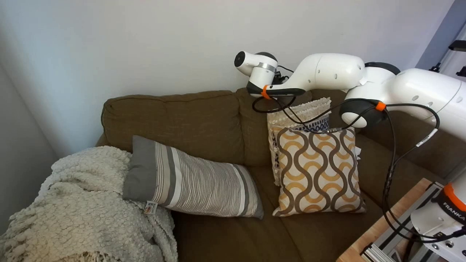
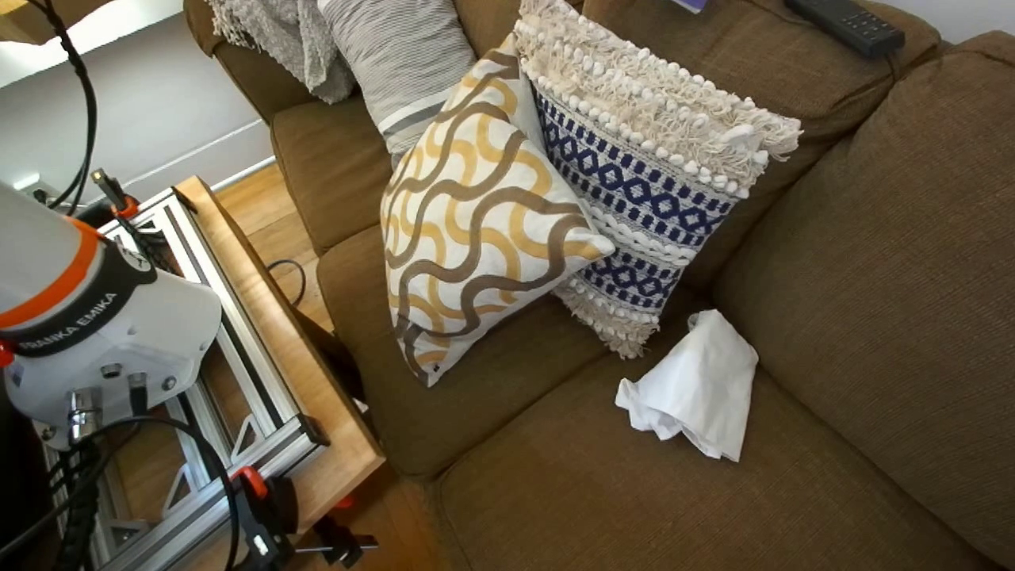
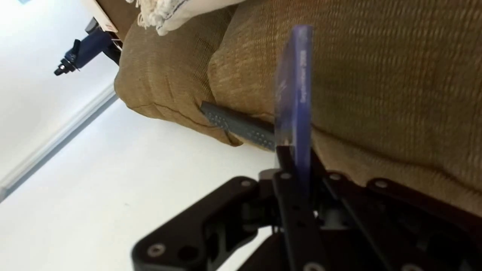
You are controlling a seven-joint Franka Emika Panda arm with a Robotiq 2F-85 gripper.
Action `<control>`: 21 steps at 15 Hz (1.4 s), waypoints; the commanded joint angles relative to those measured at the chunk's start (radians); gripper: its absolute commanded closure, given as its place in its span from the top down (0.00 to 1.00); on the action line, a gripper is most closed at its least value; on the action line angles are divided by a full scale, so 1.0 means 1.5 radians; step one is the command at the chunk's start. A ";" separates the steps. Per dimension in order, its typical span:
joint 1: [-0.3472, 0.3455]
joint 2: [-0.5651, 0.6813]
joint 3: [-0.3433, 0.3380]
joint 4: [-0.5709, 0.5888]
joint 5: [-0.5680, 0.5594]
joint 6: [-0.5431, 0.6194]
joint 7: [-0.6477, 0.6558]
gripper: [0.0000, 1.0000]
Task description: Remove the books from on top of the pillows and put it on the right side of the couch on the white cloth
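In the wrist view my gripper (image 3: 300, 152) is shut on a thin blue-purple book (image 3: 302, 86), held edge-on to the camera. A corner of the book (image 2: 691, 3) shows at the top of an exterior view, near the couch back. The mustard-and-white lattice pillow (image 1: 316, 174) (image 2: 484, 214) leans in front of a fringed beige pillow with navy pattern (image 1: 298, 109) (image 2: 634, 182). The white cloth (image 2: 698, 388) lies crumpled on the seat of the brown couch (image 1: 174, 123) (image 2: 555, 484), beside the pillows. In an exterior view the arm's wrist hides the gripper.
A dark remote (image 2: 848, 25) (image 3: 239, 126) lies on top of the couch back. A grey striped bolster (image 1: 204, 182) and a fluffy pale blanket (image 1: 91, 211) are at the far couch end. The robot's wooden stand (image 2: 317, 444) stands before the couch. Cables hang from the arm.
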 commanded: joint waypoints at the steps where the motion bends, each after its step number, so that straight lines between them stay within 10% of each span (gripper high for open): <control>1: -0.001 -0.045 -0.028 -0.004 -0.002 -0.054 0.079 0.03; 15: -0.088 -0.212 0.116 -0.072 0.158 -0.094 -0.164 0.03; 21: -0.089 -0.193 0.109 -0.044 0.150 -0.091 -0.163 0.11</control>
